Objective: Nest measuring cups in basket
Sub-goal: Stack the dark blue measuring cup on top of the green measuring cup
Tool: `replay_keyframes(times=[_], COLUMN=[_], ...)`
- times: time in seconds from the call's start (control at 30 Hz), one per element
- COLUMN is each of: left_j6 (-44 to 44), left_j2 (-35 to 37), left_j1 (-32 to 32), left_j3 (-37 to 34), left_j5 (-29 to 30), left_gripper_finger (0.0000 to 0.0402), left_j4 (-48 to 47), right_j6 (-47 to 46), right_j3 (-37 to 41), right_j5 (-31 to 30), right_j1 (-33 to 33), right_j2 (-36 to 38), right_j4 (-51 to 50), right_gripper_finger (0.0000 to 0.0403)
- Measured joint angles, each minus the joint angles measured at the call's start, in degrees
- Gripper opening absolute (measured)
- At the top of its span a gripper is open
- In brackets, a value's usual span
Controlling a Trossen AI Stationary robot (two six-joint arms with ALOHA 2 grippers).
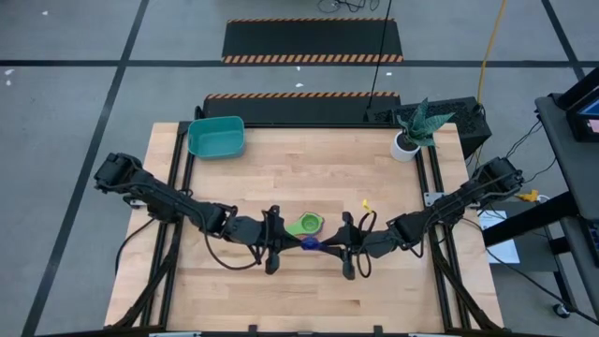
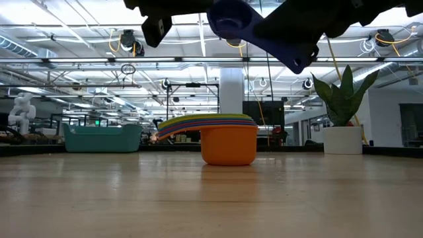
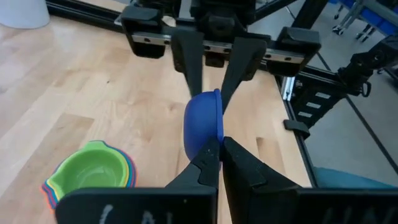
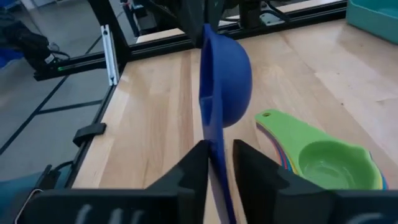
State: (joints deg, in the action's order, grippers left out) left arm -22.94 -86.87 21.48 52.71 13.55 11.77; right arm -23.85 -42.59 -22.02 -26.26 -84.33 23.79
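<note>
Above the table's middle hangs a dark blue measuring cup (image 1: 310, 244), between my left gripper (image 3: 216, 149), which is shut on it, and my right gripper (image 4: 219, 158), which is closing on its handle. Just beyond it a nested stack of measuring cups (image 1: 307, 225), green on top, rests on the wood by its orange bottom cup (image 2: 229, 144). The teal basket (image 1: 216, 137) stands at the table's far left corner. My left gripper pinches the blue cup's rim (image 3: 215, 132) between its two fingers, at the end opposite the handle. The fingers come from the table's left, slanting a little down. The cup is lifted clear and turned on its side. My right gripper has the cup's flat handle (image 4: 216, 140) between its two fingers. They come from the table's right, slanting slightly down and lying along the handle. The bowl (image 4: 231, 74) bulges toward the stack of cups.
A white plant pot (image 1: 406, 143) stands at the far right corner. A small yellow scrap (image 1: 365, 203) is on my right gripper's cable. Bare wood stretches between the stack and the basket and along the near edge.
</note>
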Motion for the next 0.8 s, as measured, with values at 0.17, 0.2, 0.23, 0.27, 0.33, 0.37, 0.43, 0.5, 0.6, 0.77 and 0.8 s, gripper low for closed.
replay_keyframes(times=[0.17,0.2,0.23,0.27,0.33,0.37,0.43,0.5,0.6,0.77,0.8], left_j6=[0.6,1.7,3.0,4.3,6.2,7.2,9.5,12.1,14.2,13.9,14.3], left_j2=[0.0,0.0,0.0,0.0,0.0,0.0,0.6,1.7,3.8,6.3,6.4], left_j1=[-0.1,-0.1,-0.1,-0.1,-0.1,-0.1,0.0,0.1,0.3,1.7,2.2], left_j3=[0.0,0.0,0.0,0.0,0.0,0.0,0.0,0.0,0.0,0.0,0.0], left_j5=[0.1,0.3,0.6,1.0,1.6,1.9,3.5,4.9,6.2,6.5,6.5], left_gripper_finger=[0.0017,0.0022,0.0028,0.0036,0.0058,0.0071,0.0098,0.0124,0.0159,0.0203,0.0209], left_j4=[0.4,0.8,1.6,2.6,4.1,4.7,5.3,5.2,3.8,4.7,5.3], right_j6=[2.1,2.4,2.5,2.5,3.2,3.5,3.6,3.6,3.6,6.1,7.1], right_j3=[0.0,0.0,0.0,0.0,0.0,0.0,0.0,0.0,0.0,0.0,0.0], right_j5=[0.4,0.4,0.3,0.1,-0.2,-0.2,-0.5,-0.5,-1.6,-10.5,-12.8], right_j1=[0.0,0.0,0.0,0.0,0.0,0.0,-0.2,-0.9,-2.7,-8.2,-9.4], right_j2=[0.0,0.1,0.1,0.1,0.6,1.1,2.5,4.5,8.2,12.4,12.9], right_j4=[0.2,0.4,0.5,0.7,0.5,0.1,-0.5,-2.3,-4.1,-5.0,-4.6], right_gripper_finger=[0.0007,0.0006,0.0007,0.0007,0.0004,0.0002,0.0002,0.0002,0.0001,0.0001,0.0001])
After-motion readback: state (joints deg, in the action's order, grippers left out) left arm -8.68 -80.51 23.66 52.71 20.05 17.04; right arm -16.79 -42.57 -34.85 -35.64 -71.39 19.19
